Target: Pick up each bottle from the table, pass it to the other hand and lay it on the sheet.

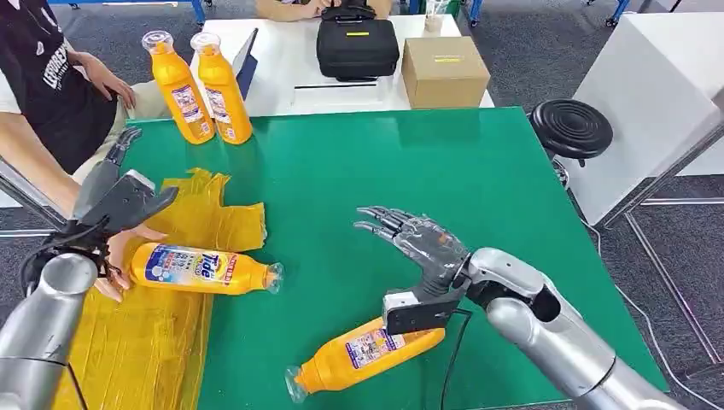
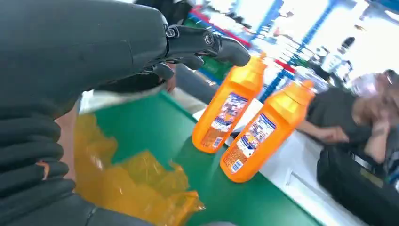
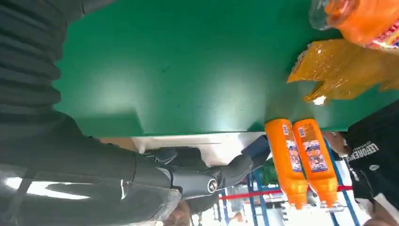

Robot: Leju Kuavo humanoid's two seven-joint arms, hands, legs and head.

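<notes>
1. Near the front edge of the green worktop [image 1: 444, 171], an orange bottle [image 1: 363, 354] lies on its side, cap toward the front-left, directly under the right hand [image 1: 418, 256]. That hand hovers with its fingers [image 1: 384, 220] spread and holds nothing. A careless descent could nudge the round bottle so that it rolls toward the front edge and drops off.
2. At the left edge, a second lying bottle [image 1: 201, 269] rests half on the yellow sheet [image 1: 154, 342], its cap end over bare green. A person's hand [image 1: 128, 248] touches its base right beside the left hand [image 1: 119, 201], which is empty with fingers apart; the two could collide.
3. At the back left corner, two upright bottles [image 1: 201, 85] stand touching; reaching for one risks toppling its neighbour.
4. Each bottle looks smooth, orange and tapered, with a clear cap and a glossy label, likely slippery during the pass between hands. The crinkled sheet may snag or shift.
</notes>
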